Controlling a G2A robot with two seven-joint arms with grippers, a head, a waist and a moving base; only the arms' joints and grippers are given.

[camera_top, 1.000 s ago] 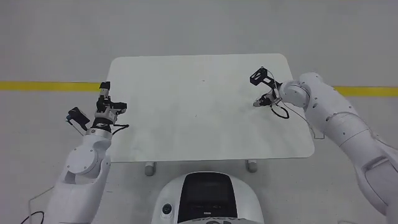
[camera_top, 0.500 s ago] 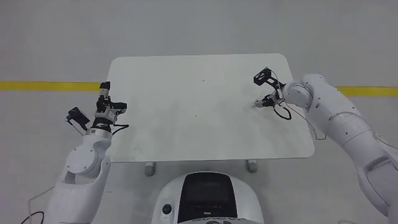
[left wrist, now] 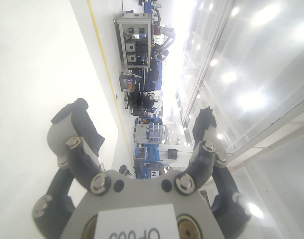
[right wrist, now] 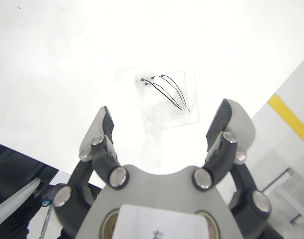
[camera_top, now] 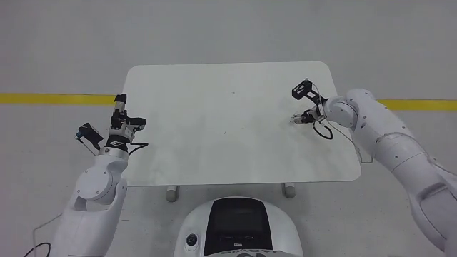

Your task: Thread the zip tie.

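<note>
- Zip ties (right wrist: 164, 95): several black, loose, none threaded; lying on clear tray (right wrist: 166, 124) at right part of table (camera_top: 214, 135).
- Right gripper (right wrist: 164, 108): poised above tray, apart from it; jaws spread, nothing held.
- Left gripper (left wrist: 142, 108): at left table edge, well apart from tray; jaws spread, empty.
- Progress, as judged: nothing done; picking up, aligning tail to head, and threading all left.

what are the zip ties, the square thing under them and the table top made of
Zip ties: thin black strands with small blocky heads, bending loosely, likely flexible plastic.
Square holder: see-through with faint edges, probably clear plastic; tray or sheet, cannot tell.
Table: smooth plain white top, perhaps laminate or painted board.
</note>
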